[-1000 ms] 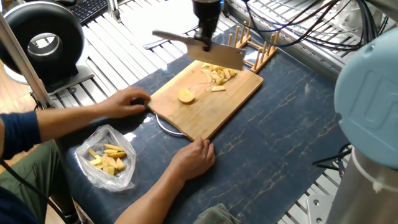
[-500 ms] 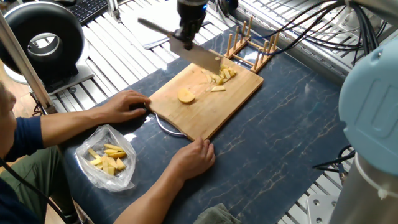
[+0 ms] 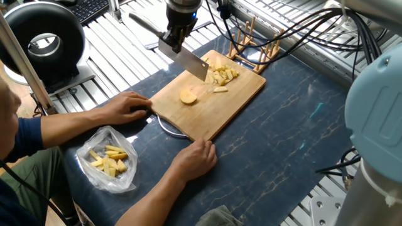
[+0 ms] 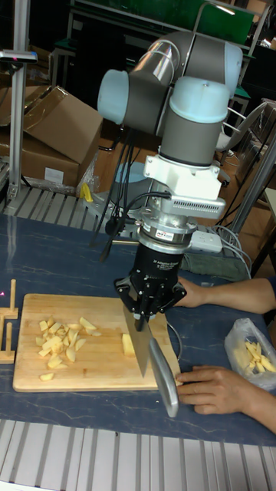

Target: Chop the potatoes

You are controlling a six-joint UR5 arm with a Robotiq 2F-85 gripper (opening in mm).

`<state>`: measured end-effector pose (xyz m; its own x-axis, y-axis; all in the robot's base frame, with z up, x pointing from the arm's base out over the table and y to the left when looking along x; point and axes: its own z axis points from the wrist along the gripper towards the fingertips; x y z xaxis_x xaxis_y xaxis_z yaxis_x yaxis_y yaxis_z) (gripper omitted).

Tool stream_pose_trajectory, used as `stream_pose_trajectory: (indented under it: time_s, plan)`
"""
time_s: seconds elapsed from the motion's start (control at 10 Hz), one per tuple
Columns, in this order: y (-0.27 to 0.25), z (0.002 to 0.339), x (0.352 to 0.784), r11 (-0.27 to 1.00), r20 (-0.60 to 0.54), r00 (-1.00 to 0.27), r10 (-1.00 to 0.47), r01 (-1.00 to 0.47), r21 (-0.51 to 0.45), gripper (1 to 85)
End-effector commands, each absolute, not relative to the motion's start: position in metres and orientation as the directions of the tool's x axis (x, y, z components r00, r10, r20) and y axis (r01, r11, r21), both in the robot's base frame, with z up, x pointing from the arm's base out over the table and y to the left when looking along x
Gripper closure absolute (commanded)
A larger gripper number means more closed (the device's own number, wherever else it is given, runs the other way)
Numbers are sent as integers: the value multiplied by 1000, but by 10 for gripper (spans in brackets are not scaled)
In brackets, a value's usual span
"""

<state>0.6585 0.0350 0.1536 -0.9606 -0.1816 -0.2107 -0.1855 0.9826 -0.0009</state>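
A rounded potato chunk (image 3: 188, 96) (image 4: 128, 344) lies near the middle of the wooden cutting board (image 3: 235, 103) (image 4: 92, 376). A pile of cut potato pieces (image 3: 222, 75) (image 4: 60, 338) lies towards the board's far corner. My gripper (image 3: 176, 37) (image 4: 146, 317) is shut on a cleaver (image 3: 189, 63) (image 4: 143, 349). The blade points down at the board, on the chunk's side away from the pile and close beside the chunk. I cannot tell whether the edge touches the wood.
A person's two hands (image 3: 129, 104) (image 3: 196, 157) hold the board's near edges. A clear plastic bag of yellow pieces (image 3: 109, 160) (image 4: 251, 354) lies at the front left. A wooden rack (image 3: 255, 49) stands behind the board, and a round black device (image 3: 44, 41) at the far left.
My gripper has carried the cleaver leftwards, from over the pile of cut pieces to beside the rounded chunk. The blade has turned as it went. The potatoes and hands stayed put.
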Motion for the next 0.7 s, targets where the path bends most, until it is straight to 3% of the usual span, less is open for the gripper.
stream_pose_trajectory:
  time_s: [0.0,0.3,0.6]
  plan:
    - [54,147,652,990,-214,-968,-129,-137,23,847]
    - [47,134,647,984,-202,-964,-173,-179,9,847]
    - [23,121,600,982,-12,-982,-189,-188,-22,847]
